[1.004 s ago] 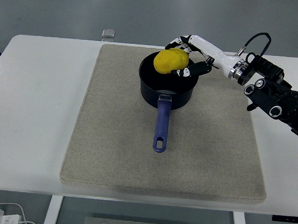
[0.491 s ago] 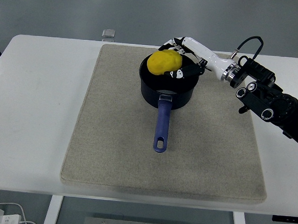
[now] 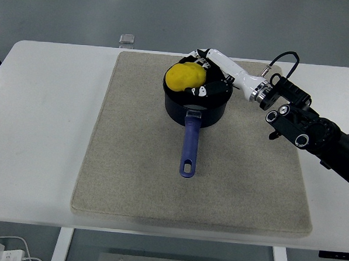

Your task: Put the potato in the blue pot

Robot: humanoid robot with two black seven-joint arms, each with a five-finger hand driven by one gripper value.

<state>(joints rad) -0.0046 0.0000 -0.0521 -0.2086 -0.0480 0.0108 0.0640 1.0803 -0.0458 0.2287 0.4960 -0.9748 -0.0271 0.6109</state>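
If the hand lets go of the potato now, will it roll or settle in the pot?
The potato looks rounded and smooth, so it may roll a little. The right hand holds it over the blue pot, whose walls would probably stop it. The pot could tip slightly toward its long handle, though it sits flat on the mat.

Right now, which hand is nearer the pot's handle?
The right. The right hand is over the pot, its fingers around the potato, just beyond the handle. The left hand is not in view.
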